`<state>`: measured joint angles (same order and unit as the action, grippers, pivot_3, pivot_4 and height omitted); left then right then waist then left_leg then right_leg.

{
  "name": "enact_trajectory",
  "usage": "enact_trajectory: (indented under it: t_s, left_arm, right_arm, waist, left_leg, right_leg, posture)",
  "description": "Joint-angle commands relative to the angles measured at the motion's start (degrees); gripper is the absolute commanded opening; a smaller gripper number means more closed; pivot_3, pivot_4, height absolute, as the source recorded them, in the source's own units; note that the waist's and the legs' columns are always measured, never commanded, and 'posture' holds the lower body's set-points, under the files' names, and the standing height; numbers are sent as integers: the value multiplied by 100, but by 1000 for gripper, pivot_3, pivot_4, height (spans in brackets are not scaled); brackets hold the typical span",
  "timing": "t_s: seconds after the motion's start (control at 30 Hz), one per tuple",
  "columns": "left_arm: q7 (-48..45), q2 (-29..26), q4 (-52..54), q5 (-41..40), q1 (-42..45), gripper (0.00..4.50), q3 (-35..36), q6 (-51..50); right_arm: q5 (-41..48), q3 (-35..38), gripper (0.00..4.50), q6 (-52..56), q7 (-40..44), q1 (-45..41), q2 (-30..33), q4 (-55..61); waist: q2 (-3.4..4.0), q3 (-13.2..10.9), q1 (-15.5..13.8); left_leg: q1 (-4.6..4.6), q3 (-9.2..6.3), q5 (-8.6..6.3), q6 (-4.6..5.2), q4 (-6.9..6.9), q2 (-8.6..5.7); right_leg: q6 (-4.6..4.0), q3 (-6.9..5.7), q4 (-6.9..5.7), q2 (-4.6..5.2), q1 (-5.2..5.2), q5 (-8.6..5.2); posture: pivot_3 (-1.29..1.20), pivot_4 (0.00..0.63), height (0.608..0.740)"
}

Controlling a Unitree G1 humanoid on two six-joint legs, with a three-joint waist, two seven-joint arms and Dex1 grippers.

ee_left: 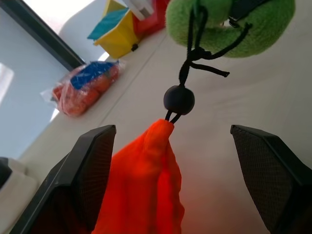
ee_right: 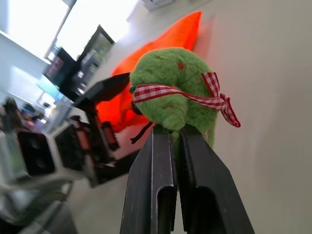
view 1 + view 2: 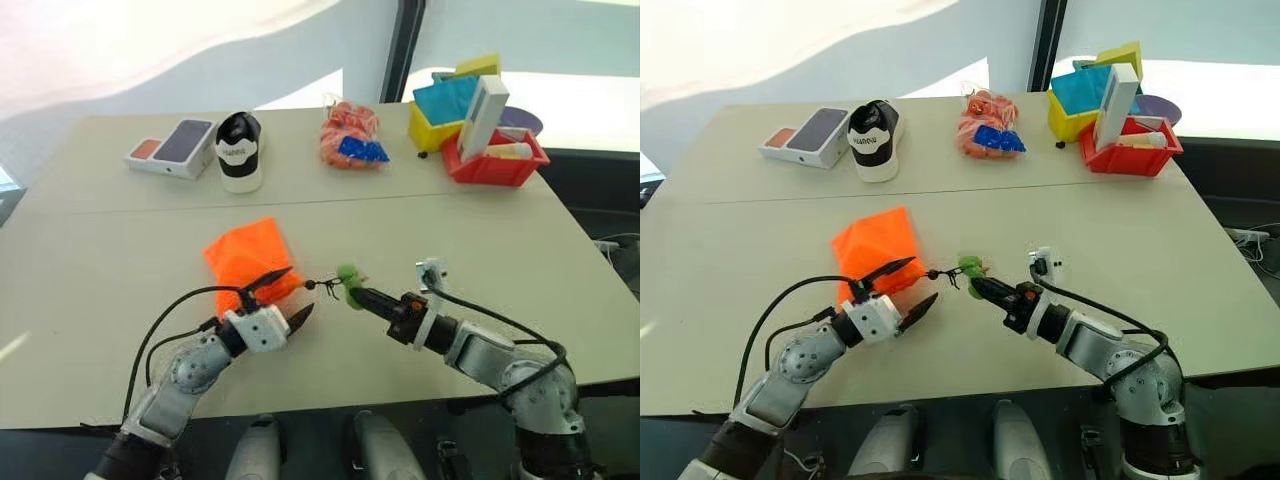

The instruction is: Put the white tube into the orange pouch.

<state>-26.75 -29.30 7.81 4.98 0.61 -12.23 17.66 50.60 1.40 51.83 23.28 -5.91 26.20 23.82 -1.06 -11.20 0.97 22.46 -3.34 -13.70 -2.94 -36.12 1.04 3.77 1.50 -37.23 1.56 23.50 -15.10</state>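
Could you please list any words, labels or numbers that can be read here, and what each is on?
None can be read.
Shoe: white print on the tongue, too small to read.
Blue packet in the net bag: print too blurred.
White tube in the red bin: label not legible.

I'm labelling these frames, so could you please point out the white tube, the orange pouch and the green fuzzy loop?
white tube (image 3: pixel 512 150): left eye view, its middle, lying in the red bin.
orange pouch (image 3: pixel 246 256): left eye view, middle of the fabric.
green fuzzy loop (image 2: pixel 168 90): right wrist view, its fuzzy front.
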Motion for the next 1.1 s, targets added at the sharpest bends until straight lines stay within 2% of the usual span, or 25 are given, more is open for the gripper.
enact_trajectory:
  t_s: [0.03,0.1,0.23,0.33,0.47,0.5,0.53,0.63,0.77,0.9,1.0,1.1]
  left_arm:
    - [-667,-350,568,-947,-153,4020,411,-658]
    - [-874,-428,756,-1417,-209,4020,576,-1126]
    - [-1289,-616,1157,-2457,-276,4020,906,-2393]
    - [-1625,-875,1470,-3513,-321,4020,1271,-3503]
    - [-1873,-1152,1611,-4404,-312,4020,1681,-4499]
    - [-1940,-1225,1616,-4528,-307,4020,1766,-4647]
    - [-1990,-1277,1626,-4621,-294,4020,1843,-4749]
    - [-1996,-1290,1631,-4870,-177,4020,2046,-4992]
    - [-1967,-1277,1585,-5125,78,4020,2249,-5250]
    - [-1955,-1234,1471,-5102,237,4020,2313,-5281]
    - [-1965,-1222,1383,-5029,319,4020,2304,-5253]
    - [-1940,-1169,1262,-4885,462,4020,2231,-5169]
  right_arm:
    - [-1612,-814,33,-1053,733,-56,1006,247]
    - [-2261,-1181,33,-1638,1107,-59,1436,174]
    - [-2980,-1483,33,-2374,1550,-151,1742,34]
    - [-3200,-1634,33,-2528,1843,-335,1769,125]
    - [-3020,-1647,33,-2287,2215,-535,1710,249]
    - [-2956,-1613,689,-2194,2282,-555,1714,306]
    - [-2907,-1572,1006,-2134,2334,-566,1720,360]
    - [-2830,-1414,2418,-2046,2349,-567,1677,447]
    - [-2420,-981,2418,-1894,2463,-518,1645,493]
    - [-2423,-822,2418,-1788,2260,-680,1418,301]
    - [-2530,-859,2418,-1700,2085,-834,1222,133]
    - [-2834,-1223,2418,-1612,1970,-1060,1038,-202]
  waist:
    - [1,-1,-4]
    - [1,0,-6]
    - [-1,-1,-10]
    - [-2,-1,-3]
    - [-2,-2,3]
    - [-2,-2,1]
    - [-2,-2,-1]
    - [-2,-2,-20]
    - [-4,-3,-28]
    - [-4,-3,-3]
    - [-4,-3,3]
    - [-4,-3,-6]
  left_leg:
    - [-1,1,0,0,0,0]
    - [-1,3,0,0,0,-1]
    - [0,2,0,0,0,-1]
    - [0,2,0,0,0,0]
    - [-2,1,0,0,0,1]
    - [-2,0,0,0,0,1]
    - [-1,0,0,0,0,1]
    - [0,0,0,0,0,0]
    - [2,0,0,0,-4,-1]
    - [0,0,0,0,-3,-2]
    - [-1,0,0,0,0,0]
    - [0,0,0,0,0,-1]
  right_leg:
    - [4,0,1,1,0,-4]
    - [12,0,5,1,0,-10]
    - [16,-1,12,0,-4,-12]
    - [17,-1,12,-1,-4,-12]
    - [16,-1,10,-2,-3,-12]
    - [16,-1,10,-2,-4,-12]
    - [16,-1,11,-2,-4,-12]
    - [15,-1,12,0,-3,-11]
    - [15,-1,13,2,-5,-11]
    - [13,0,12,0,-4,-10]
    - [-5,0,11,-2,-3,1]
    - [-6,0,11,-2,-2,2]
  posture:
    - [0,150,740]
    - [0,150,740]
    - [0,150,740]
    - [0,150,740]
    - [0,150,740]
    - [0,150,740]
    - [0,150,740]
    - [0,150,740]
    - [0,150,740]
    - [0,150,740]
    - [0,150,740]
    - [0,150,740]
